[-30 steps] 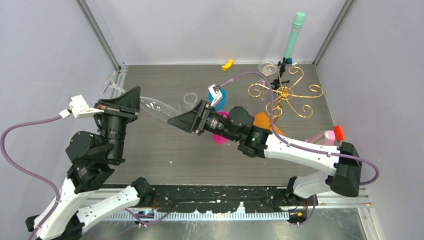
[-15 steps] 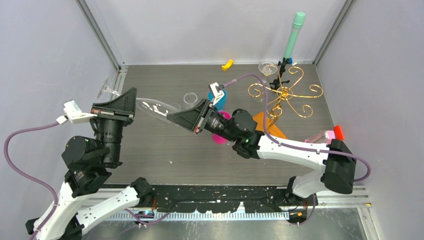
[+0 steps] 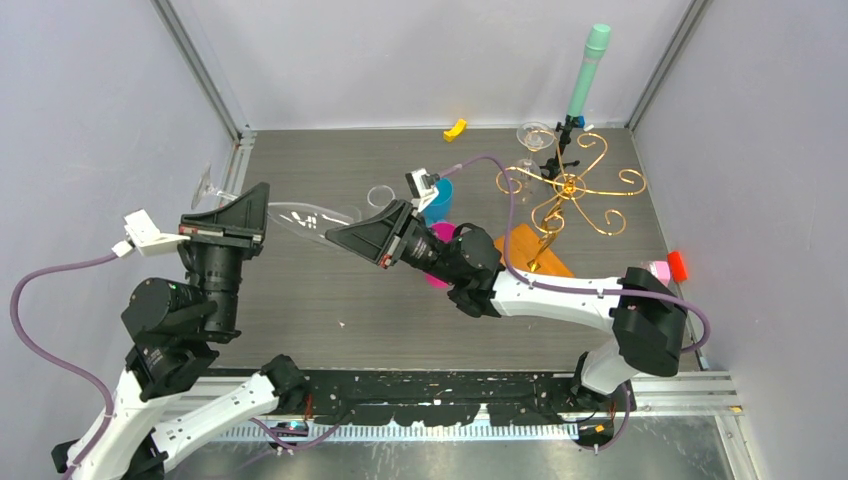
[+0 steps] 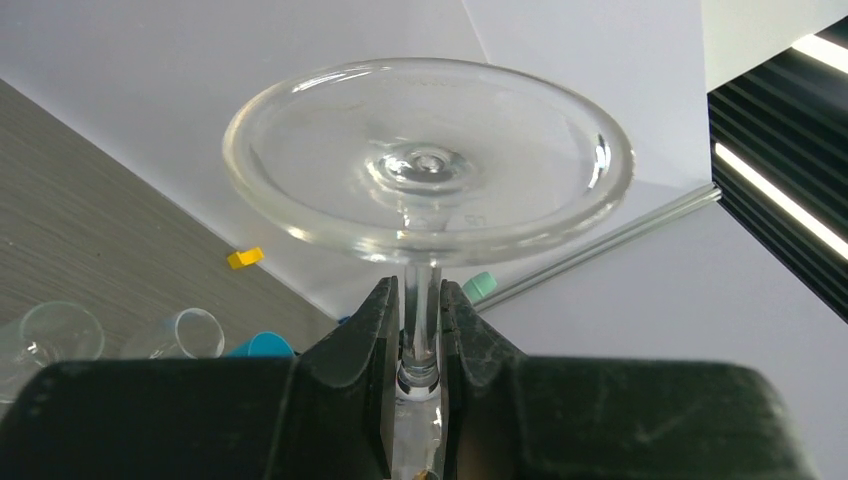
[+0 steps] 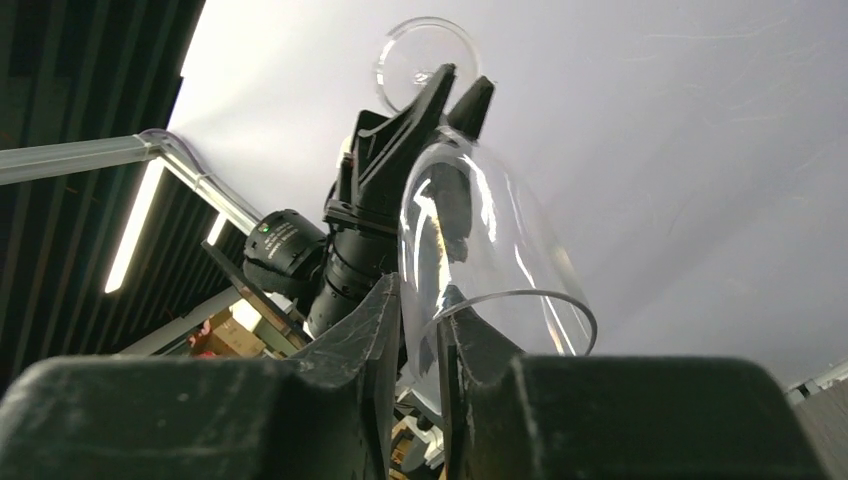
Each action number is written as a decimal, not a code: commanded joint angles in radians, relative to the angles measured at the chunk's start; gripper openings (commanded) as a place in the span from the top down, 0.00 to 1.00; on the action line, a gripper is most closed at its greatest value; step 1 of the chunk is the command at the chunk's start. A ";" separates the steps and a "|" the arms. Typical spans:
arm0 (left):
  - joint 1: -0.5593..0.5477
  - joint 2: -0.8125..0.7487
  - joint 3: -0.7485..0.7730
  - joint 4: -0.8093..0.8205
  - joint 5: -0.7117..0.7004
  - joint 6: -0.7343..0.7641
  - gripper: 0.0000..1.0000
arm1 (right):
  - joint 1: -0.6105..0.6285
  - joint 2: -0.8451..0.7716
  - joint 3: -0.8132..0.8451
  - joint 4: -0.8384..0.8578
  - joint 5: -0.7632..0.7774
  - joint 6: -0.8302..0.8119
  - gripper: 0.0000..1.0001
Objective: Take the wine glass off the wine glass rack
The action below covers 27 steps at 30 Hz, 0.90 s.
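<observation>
The clear wine glass (image 3: 305, 216) lies sideways in the air between my two arms, off the wine glass rack (image 3: 570, 186). My left gripper (image 3: 255, 200) is shut on its stem just below the round foot (image 4: 428, 160), as the left wrist view shows (image 4: 422, 305). My right gripper (image 3: 335, 235) is shut on the bowl's rim, one finger inside the bowl (image 5: 480, 240) and one outside (image 5: 418, 315). The rack's gold wire arms stand on a wooden base (image 3: 535, 250) at the back right.
A blue cup (image 3: 438, 200), a pink cup (image 3: 441, 233) and a clear cup (image 3: 380, 197) stand mid-table under my right arm. Another clear glass (image 3: 533, 135) and a mint-green tube (image 3: 592, 62) are by the rack. There is a yellow piece (image 3: 455, 128) at the back and a red-pink item (image 3: 670, 267) at the right.
My right gripper has reached further left and shut on the bowl's rim. My left arm drifted slightly left, still holding the stem.
</observation>
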 commanded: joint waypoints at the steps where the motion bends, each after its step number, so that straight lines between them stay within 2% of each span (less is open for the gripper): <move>1: -0.002 -0.013 -0.004 -0.006 -0.012 -0.032 1.00 | 0.003 -0.013 0.044 0.075 0.010 -0.007 0.84; 3: -0.002 -0.018 -0.009 -0.010 -0.014 -0.034 0.98 | 0.003 -0.024 0.042 0.050 0.022 -0.023 0.92; 5: -0.002 -0.023 -0.013 -0.017 -0.017 -0.034 0.92 | 0.003 -0.036 0.041 0.017 0.035 -0.042 0.98; 11: -0.002 -0.051 -0.027 -0.049 -0.024 -0.037 0.64 | 0.003 -0.076 0.053 -0.067 0.070 -0.127 1.00; 13: -0.002 -0.057 -0.028 -0.068 -0.022 -0.032 0.51 | 0.003 -0.083 0.059 -0.093 0.093 -0.148 1.00; 15: -0.002 -0.053 -0.022 -0.085 -0.011 0.013 0.32 | 0.003 -0.091 0.065 -0.119 0.114 -0.167 1.00; 18: -0.002 -0.024 0.024 -0.228 -0.028 0.020 0.13 | 0.003 -0.104 0.082 -0.197 0.167 -0.203 1.00; 22: -0.002 -0.010 0.045 -0.358 -0.014 0.052 0.01 | 0.003 -0.126 0.110 -0.330 0.248 -0.277 1.00; 27: -0.002 -0.039 0.025 -0.470 0.011 0.094 0.00 | 0.003 -0.159 0.194 -0.629 0.318 -0.368 1.00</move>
